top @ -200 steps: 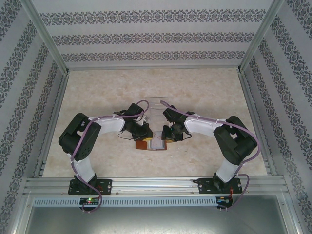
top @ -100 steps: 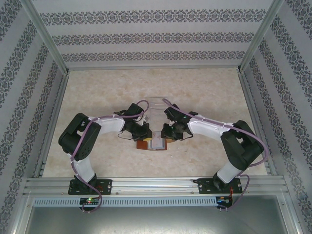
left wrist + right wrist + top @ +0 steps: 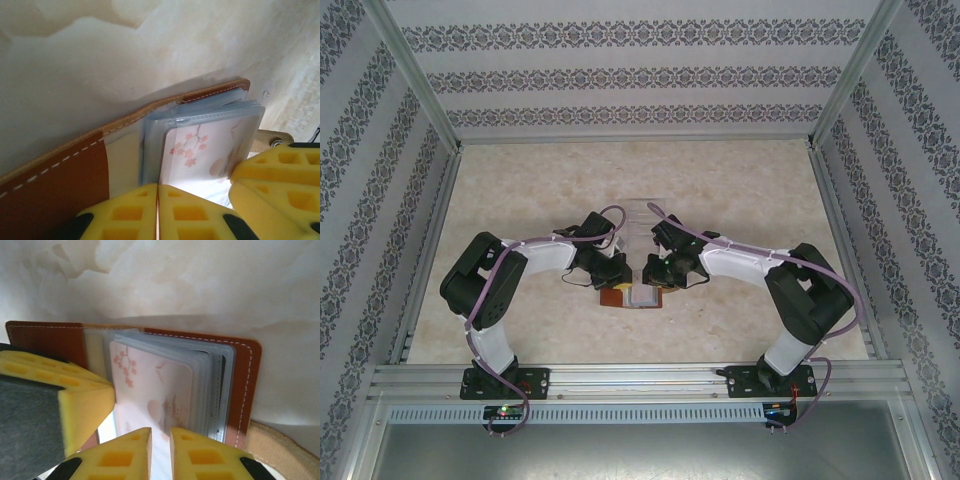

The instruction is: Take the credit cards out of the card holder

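Brown card holder (image 3: 247, 385), blossom card (image 3: 150, 390) half hidden; left pincer (image 3: 158, 210) clenched, right pincer (image 3: 160, 450) unclear.

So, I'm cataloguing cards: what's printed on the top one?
Pink blossoms on whitish card; clearest right wrist view.

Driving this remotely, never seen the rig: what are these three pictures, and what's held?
Two robot arms stand at a pale marbled table. The overhead view looks down on both; the other two come from a camera on each wrist. Between the arms lies an open brown leather card holder with clear sleeves, a whitish-pink blossom-printed card in front. The left gripper is shut at the holder's edge. The right gripper has jaws nearly together around that card's lower edge; a firm grip can't be confirmed.
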